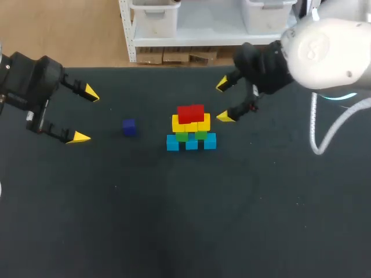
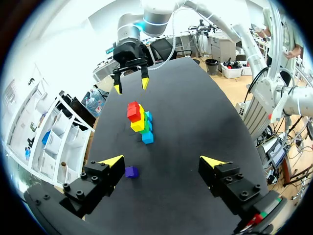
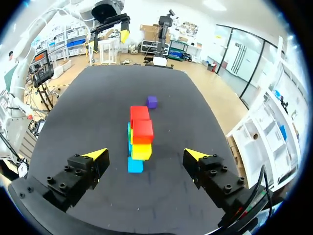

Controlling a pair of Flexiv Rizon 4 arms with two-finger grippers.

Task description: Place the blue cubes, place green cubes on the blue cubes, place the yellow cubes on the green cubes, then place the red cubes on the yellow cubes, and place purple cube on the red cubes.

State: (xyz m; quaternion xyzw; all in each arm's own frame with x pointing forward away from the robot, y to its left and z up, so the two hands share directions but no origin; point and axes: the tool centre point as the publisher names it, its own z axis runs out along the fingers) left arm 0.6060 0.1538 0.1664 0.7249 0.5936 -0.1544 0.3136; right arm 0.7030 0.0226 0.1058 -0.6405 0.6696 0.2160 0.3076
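A stack stands mid-table: blue cubes (image 1: 191, 142) at the base, green cubes (image 1: 191, 136) on them, yellow cubes (image 1: 191, 124) above, red cubes (image 1: 191, 113) on top. The purple cube (image 1: 128, 127) lies alone to the stack's left. My right gripper (image 1: 224, 101) hangs open just right of and behind the stack, holding nothing; in its wrist view the stack (image 3: 139, 139) sits ahead between its fingers and the purple cube (image 3: 151, 101) lies beyond. My left gripper (image 1: 84, 114) is open at the left, with the purple cube (image 2: 130, 172) close ahead of it, near one finger, and the stack (image 2: 140, 121) farther on.
The dark table top (image 1: 185, 220) stretches bare around the stack. A white cable (image 1: 317, 130) hangs from my right arm over the table's right side.
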